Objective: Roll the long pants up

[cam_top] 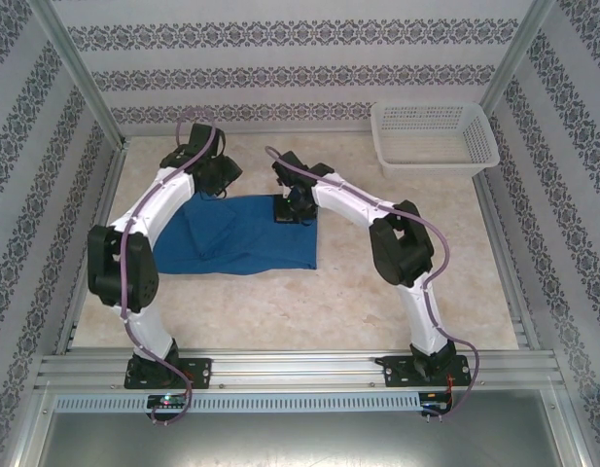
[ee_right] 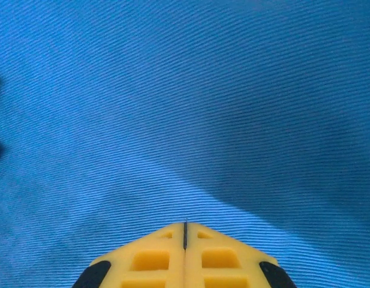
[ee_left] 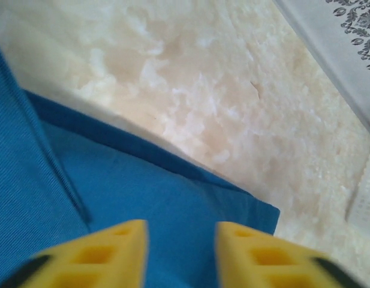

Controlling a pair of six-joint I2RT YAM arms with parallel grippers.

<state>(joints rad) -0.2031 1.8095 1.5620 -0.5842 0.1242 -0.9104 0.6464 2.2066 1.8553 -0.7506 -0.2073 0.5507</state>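
Right hand (ee_right: 185, 227) fingers pressed together, low on cloth, pinch not confirmable | left hand (ee_left: 180, 228) parted, empty, over far edge | long pants (cam_top: 241, 238) lying flat mid-worktop (cam_top: 377, 292) | judged soft, light, limp; grip far-edge corners | no label or writing legible

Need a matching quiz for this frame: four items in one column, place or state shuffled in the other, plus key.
1. long pants
2. basket
3. left gripper
4. right gripper

A. fingers pressed together
B. white, at the far right corner of the table
C. fingers apart
D. blue, spread out in the middle

Pairs: 1-D, 2-B, 3-C, 4-A
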